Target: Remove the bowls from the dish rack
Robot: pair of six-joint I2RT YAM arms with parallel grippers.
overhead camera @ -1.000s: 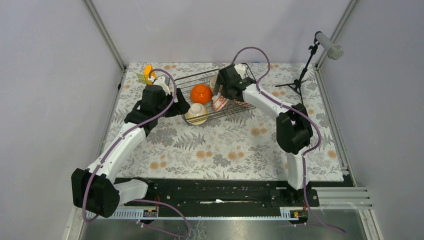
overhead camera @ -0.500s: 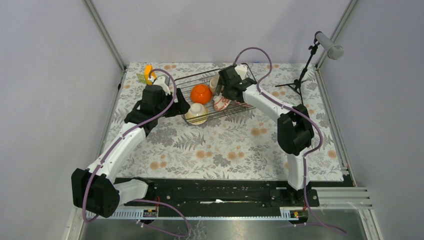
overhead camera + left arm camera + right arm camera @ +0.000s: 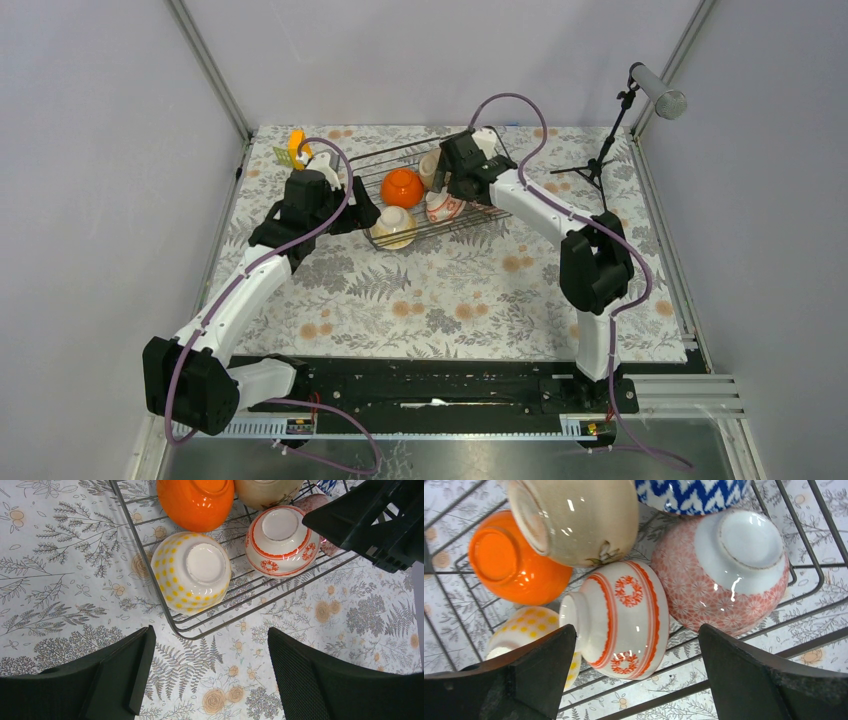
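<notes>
Right gripper point(image 3: 635, 630) shifted slightly, white red-lined bowl point(image 3: 624, 615) glossy (foot showing)

The dish rack point(image 3: 475, 222) holds an orange bowl point(image 3: 402, 187) and a cream bowl point(image 3: 393, 228). The right gripper point(image 3: 441, 188) hangs over it; the left gripper point(image 3: 367, 216) is at its left side.

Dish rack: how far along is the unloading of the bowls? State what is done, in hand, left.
Done: nothing; no bowl shows outside the dish rack. In hand: nothing; the open right hand hovers over the red-lined bowl, the open left hand near the yellow-dotted bowl. Left: all six, including the orange bowl, beige bowl, blue zigzag bowl and pink bowl.
</notes>
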